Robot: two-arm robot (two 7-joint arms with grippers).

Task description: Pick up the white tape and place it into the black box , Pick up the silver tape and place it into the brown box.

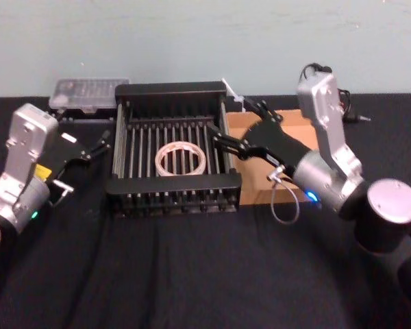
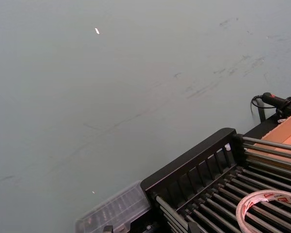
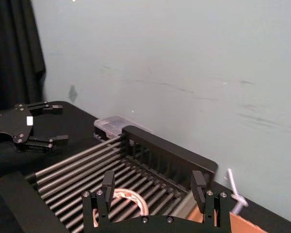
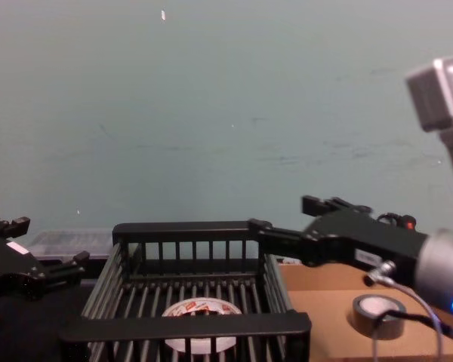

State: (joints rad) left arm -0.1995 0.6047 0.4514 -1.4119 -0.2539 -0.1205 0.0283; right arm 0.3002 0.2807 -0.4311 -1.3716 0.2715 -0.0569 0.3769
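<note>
The white tape [image 1: 181, 159] lies flat on the barred floor of the black box [image 1: 171, 184], also seen in the left wrist view as white tape [image 2: 269, 204] and from the chest as white tape [image 4: 200, 313]. The silver tape [image 4: 377, 313] lies in the brown box [image 4: 325, 317], which stands right of the crate. My right gripper [image 1: 226, 144] hangs open and empty above the crate's right rim; its fingers [image 3: 108, 182] are spread wide. Left of the crate, my left gripper [image 1: 89, 147] is open and holds nothing.
A clear plastic case [image 1: 89, 92] sits behind the crate's left corner. A thin wire loop [image 1: 284, 205] dangles from the right wrist over the brown box [image 1: 257, 192]. A black corded tool [image 2: 276, 99] lies at the table's back right. The wall stands close behind.
</note>
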